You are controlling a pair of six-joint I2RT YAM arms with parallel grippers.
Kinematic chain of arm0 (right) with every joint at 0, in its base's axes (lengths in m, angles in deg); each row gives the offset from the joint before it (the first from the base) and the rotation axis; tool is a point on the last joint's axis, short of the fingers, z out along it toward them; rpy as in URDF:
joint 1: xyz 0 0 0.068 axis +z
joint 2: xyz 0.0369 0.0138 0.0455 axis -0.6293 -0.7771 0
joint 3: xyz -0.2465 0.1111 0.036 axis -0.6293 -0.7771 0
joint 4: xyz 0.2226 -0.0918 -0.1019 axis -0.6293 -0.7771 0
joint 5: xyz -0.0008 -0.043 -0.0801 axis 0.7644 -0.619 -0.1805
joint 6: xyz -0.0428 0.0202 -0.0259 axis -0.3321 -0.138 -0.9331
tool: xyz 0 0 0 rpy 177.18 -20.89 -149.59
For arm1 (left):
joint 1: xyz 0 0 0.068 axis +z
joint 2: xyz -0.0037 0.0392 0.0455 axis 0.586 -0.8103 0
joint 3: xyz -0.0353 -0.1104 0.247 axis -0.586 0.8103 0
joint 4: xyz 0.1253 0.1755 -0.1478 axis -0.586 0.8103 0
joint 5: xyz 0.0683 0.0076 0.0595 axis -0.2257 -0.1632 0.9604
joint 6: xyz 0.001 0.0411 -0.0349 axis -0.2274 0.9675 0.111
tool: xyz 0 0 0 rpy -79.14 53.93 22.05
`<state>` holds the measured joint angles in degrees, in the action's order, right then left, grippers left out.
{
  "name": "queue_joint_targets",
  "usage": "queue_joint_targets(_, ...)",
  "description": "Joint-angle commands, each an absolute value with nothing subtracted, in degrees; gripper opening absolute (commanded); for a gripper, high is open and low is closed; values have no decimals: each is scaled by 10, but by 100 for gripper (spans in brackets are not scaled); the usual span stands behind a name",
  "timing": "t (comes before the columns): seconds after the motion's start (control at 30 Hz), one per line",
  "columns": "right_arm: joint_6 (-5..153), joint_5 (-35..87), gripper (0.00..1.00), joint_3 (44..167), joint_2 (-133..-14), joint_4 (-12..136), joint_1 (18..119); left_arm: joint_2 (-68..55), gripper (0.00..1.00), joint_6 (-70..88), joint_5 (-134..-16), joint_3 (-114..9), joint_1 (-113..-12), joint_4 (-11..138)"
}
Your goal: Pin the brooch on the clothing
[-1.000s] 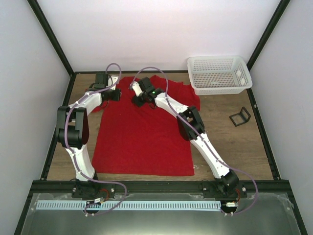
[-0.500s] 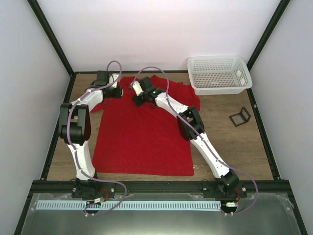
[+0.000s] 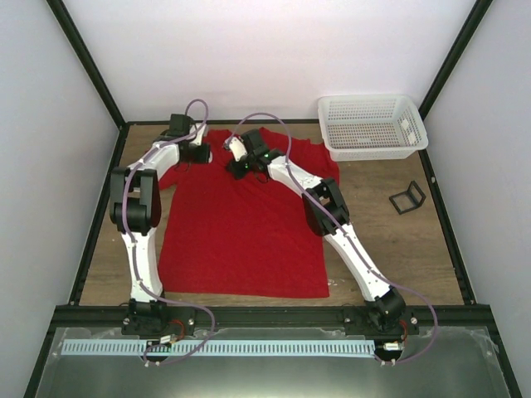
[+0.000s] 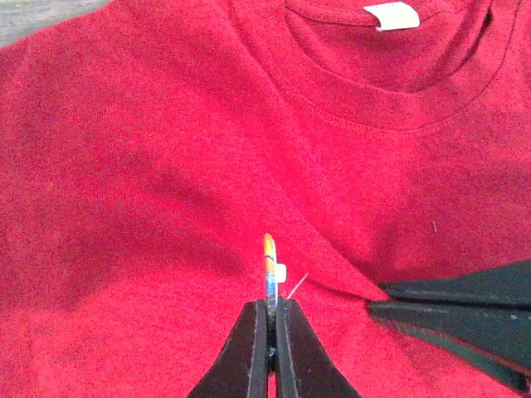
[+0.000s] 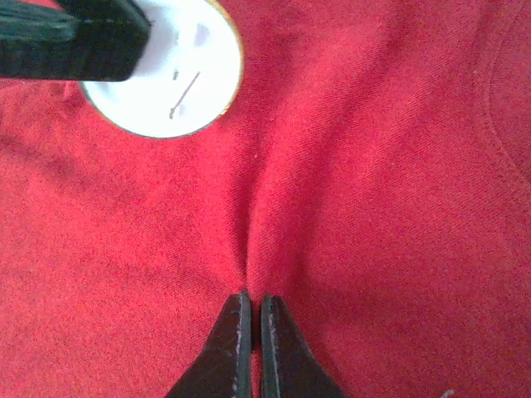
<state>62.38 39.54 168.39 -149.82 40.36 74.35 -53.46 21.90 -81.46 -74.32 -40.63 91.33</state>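
Observation:
The clothing, a red T-shirt, lies flat on the table with its collar and white label at the far end. My left gripper is shut on the brooch, which stands edge-on just above the cloth below the collar. In the right wrist view the brooch shows its white back and thin pin. My right gripper is shut on a pinched ridge of the clothing, a short way from the brooch. In the top view both grippers sit close together near the neck.
A white mesh basket stands at the back right. A black wire stand sits on the wood to the right of the shirt. Black frame rails border the table.
The left arm has swung the brooch rightward toward the collar and the right gripper. The right gripper has shut on a fold of the shirt.

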Motion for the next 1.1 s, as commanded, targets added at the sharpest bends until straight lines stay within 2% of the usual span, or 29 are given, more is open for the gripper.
queue_joint_targets(0.0, 612, 414, 1, 1672, -1465, 418, 740, -572, 0, 197, -821, -795, -403, 995)
queue_joint_targets(0.3, 605, 426, 1, 1669, -1468, 429, 734, -574, 0, 173, -817, -817, -406, 1072)
queue_joint_targets(0.5, 596, 443, 1, 1665, -1472, 440, 732, -603, 0, 177, -770, -856, -433, 1100)
queue_joint_targets(0.77, 600, 455, 1, 1665, -1474, 447, 729, -621, 0, 188, -664, -886, -468, 1104)
queue_joint_targets(1.07, 618, 471, 1, 1665, -1477, 461, 728, -628, 0, 198, -654, -878, -486, 1086)
